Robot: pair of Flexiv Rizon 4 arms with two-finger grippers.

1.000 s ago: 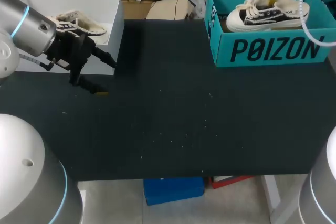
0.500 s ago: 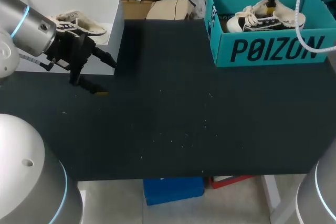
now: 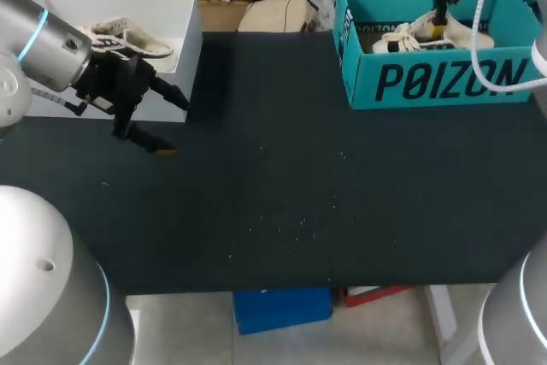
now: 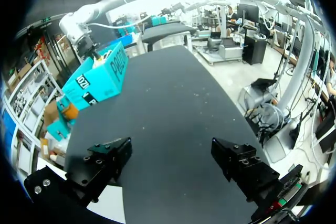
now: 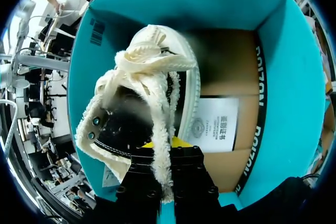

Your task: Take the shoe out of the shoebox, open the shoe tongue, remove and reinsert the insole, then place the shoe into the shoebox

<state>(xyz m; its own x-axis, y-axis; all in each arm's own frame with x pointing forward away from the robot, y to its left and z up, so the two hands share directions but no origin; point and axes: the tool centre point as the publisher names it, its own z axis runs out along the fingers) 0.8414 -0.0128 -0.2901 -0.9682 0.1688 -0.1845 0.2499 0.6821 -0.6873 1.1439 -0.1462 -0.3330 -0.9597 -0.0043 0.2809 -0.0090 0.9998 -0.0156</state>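
Head view, upper right: right gripper [image 3: 440,25] clamps cream-and-black canvas shoe [image 3: 402,40] inside teal cardboard shoebox [image 3: 444,83]; apparently final placement, release due next. Left gripper [image 4: 170,148] gapes wide, empty.

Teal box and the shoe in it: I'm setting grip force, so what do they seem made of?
The box looks like cardboard, matte teal print; bare brown board shows inside. The shoe seems canvas, with frayed cream edges and woven laces; its ridged white sole rim looks like rubber.
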